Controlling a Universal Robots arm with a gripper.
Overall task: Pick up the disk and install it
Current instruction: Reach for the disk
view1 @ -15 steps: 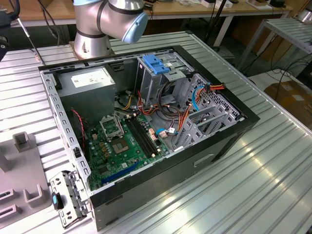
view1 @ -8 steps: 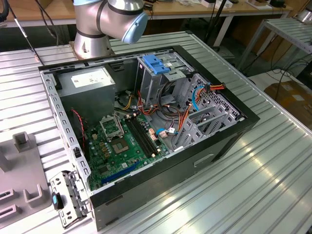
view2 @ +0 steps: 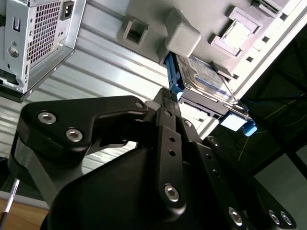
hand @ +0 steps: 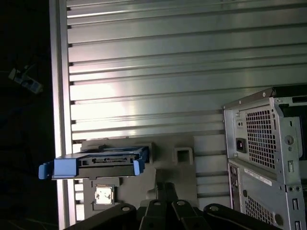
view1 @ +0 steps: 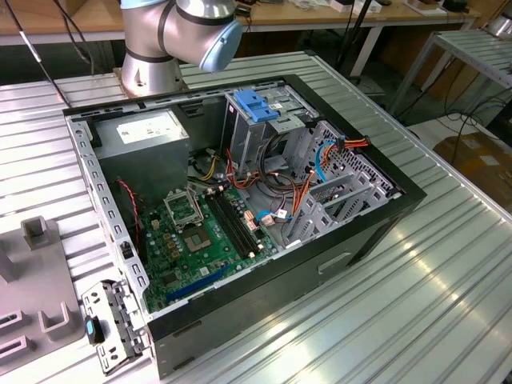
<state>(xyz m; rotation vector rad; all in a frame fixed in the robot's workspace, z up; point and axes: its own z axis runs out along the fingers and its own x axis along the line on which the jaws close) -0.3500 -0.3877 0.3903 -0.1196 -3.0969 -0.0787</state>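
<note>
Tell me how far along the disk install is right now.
Nothing looks finished. The flat silver hard drive with blue side rails sits in a grey plastic holder on the ribbed metal table, outside the open black computer case. The gripper is close beside it; whether it grips I cannot tell. Pickup and installation are both left.

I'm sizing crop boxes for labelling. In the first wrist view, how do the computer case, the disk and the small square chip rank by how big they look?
1. computer case: largest, though the picture's edge cuts it off.
2. disk.
3. small square chip: clearly smallest.
</note>
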